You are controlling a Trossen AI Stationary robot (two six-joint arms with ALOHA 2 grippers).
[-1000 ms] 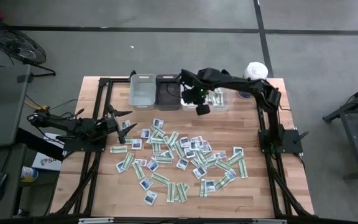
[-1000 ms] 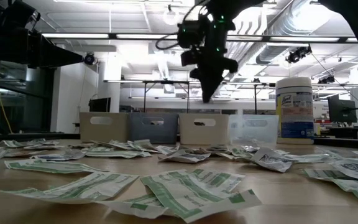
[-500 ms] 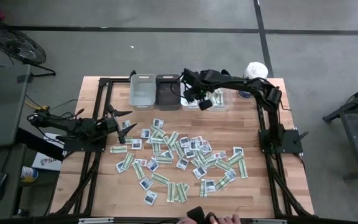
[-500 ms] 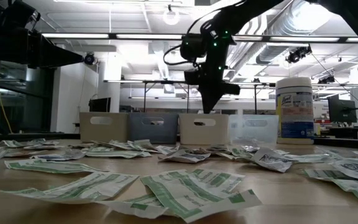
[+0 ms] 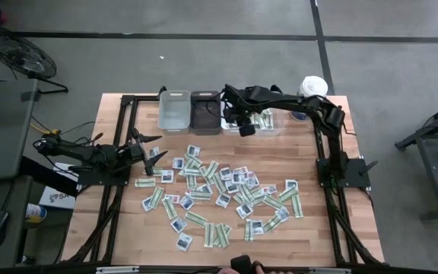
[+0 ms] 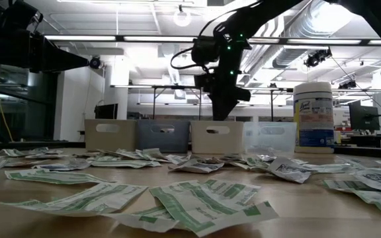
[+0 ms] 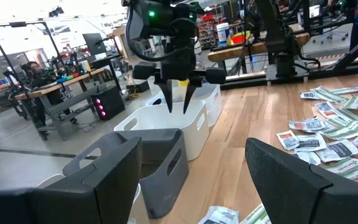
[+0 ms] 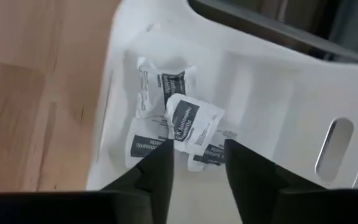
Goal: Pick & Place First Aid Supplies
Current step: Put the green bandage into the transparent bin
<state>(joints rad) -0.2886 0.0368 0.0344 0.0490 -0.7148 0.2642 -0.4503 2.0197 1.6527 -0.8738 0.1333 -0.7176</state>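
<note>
white paper packets [image 8: 182, 127] lie in the white bin [image 8: 278, 93] directly below my right gripper [image 8: 194, 163], its fingers parted and empty, while my left gripper [image 5: 155, 150] waits open.

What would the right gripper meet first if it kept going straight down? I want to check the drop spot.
Probably the white packets lying in the white bin; the right gripper points down into it, jaws apart.

We see four bins [image 5: 215, 113] in a row at the table's [image 5: 310, 152] far edge, a canister [image 5: 312, 87] to their right. Packets [image 5: 223, 194] lie scattered in front of them; several more [image 8: 176, 127] lie inside the third bin [image 8: 291, 87].
</note>
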